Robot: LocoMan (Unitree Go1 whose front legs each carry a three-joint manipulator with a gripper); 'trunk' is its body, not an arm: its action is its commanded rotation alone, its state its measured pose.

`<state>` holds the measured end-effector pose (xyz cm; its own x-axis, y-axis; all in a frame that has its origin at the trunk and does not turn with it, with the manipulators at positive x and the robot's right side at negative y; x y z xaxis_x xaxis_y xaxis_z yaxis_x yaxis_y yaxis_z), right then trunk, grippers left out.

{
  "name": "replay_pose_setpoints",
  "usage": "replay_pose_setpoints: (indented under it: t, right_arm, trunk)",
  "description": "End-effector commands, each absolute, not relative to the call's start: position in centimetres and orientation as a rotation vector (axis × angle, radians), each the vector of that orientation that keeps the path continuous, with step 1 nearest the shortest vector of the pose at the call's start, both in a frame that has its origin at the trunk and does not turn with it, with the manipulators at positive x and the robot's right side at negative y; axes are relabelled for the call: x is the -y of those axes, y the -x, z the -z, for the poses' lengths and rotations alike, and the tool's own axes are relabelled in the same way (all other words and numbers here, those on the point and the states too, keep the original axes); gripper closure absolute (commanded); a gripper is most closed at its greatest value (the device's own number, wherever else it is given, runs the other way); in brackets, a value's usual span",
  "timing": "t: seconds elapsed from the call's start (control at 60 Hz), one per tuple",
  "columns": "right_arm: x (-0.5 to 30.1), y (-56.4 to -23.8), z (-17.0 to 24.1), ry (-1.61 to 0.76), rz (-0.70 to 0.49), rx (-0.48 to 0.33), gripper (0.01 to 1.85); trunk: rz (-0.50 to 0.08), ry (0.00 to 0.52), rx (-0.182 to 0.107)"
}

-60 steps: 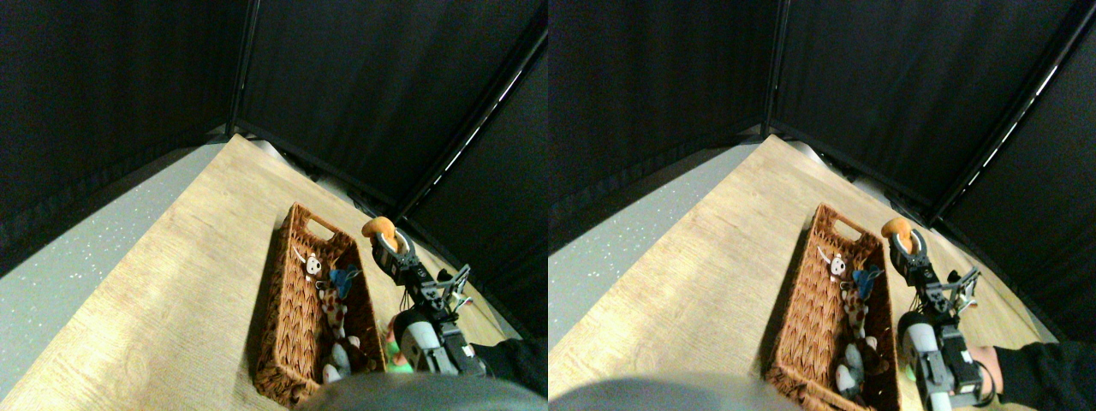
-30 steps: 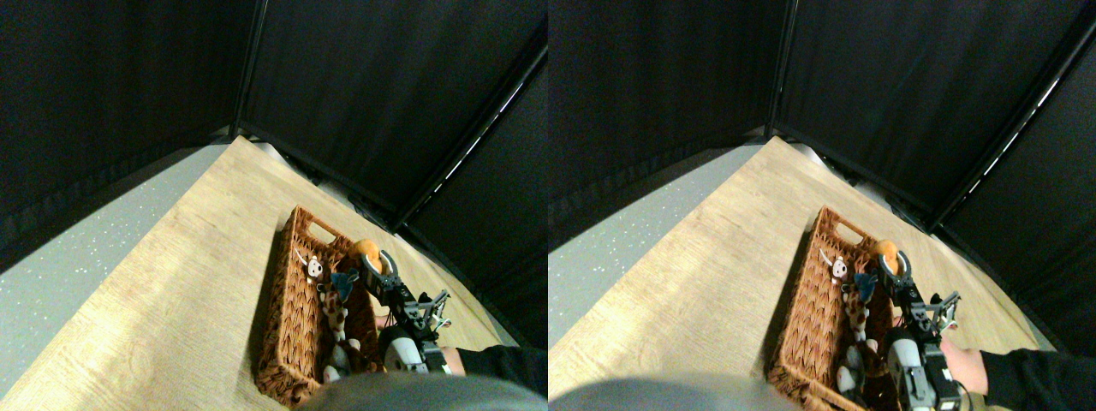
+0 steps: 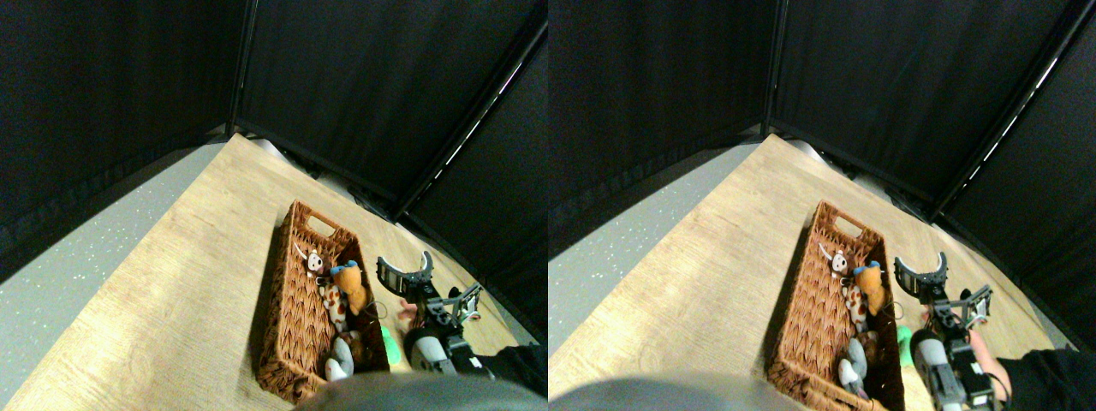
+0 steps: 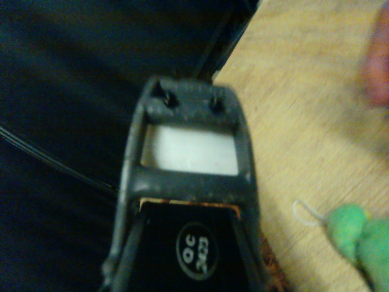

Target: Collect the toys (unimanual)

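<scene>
Wicker basket [image 3: 295, 317] on the wooden worktop [image 3: 171, 291] holding an orange toy [image 3: 349, 287] with other plush toys, right pincer [image 3: 404, 270] spread wide and empty beside the basket, green toy [image 3: 390, 347] on the worktop just outside it

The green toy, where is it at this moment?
In the stereo pair view the green toy lies on the wooden table, outside the wicker basket, beside its right wall, near the right gripper.

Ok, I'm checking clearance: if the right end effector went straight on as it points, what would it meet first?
Probably the black curtain. The open right end effector points beside the wicker basket, over wooden table, with nothing nearer showing. Depth is unclear.
</scene>
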<state>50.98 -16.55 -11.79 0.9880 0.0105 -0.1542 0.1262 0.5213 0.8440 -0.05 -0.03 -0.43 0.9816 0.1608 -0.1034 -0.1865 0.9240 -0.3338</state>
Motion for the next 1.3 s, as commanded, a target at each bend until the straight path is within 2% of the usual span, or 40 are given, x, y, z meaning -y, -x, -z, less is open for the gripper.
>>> replay_pose_setpoints:
  t: [0.017,0.167,0.35,0.433,0.683,0.75,0.833,1.0,1.217,1.3]
  right_arm:
    - [17.9,-51.4,10.3,-1.000,0.080,-0.009,1.17]
    - [20.2,-51.2,10.3,-1.022,0.135,0.048,1.24]
    - [22.0,-50.3,11.5,-1.037,0.197,0.083,1.18]
    - [22.6,-49.6,12.3,-1.067,0.174,0.061,1.19]
    - [24.0,-47.7,15.3,-1.171,0.202,0.027,1.19]
    - [24.2,-47.1,16.2,-1.183,0.231,0.014,1.12]
    - [24.1,-47.0,17.0,-1.219,0.242,-0.013,1.06]
    - [23.8,-46.4,18.5,-1.281,0.288,-0.041,1.08]
    - [23.2,-46.0,21.1,-1.337,0.331,-0.128,1.13]
    - [23.0,-46.2,21.9,-1.344,0.349,-0.159,1.08]
  trunk:
    - [-0.158,0.330,-0.076]
    - [-0.139,0.310,-0.084]
    - [-0.119,0.286,-0.101]
    - [-0.113,0.278,-0.109]
    - [-0.111,0.265,-0.117]
    - [-0.110,0.268,-0.120]
    - [-0.111,0.272,-0.120]
    - [-0.120,0.280,-0.122]
    - [-0.134,0.294,-0.122]
    - [-0.139,0.297,-0.123]
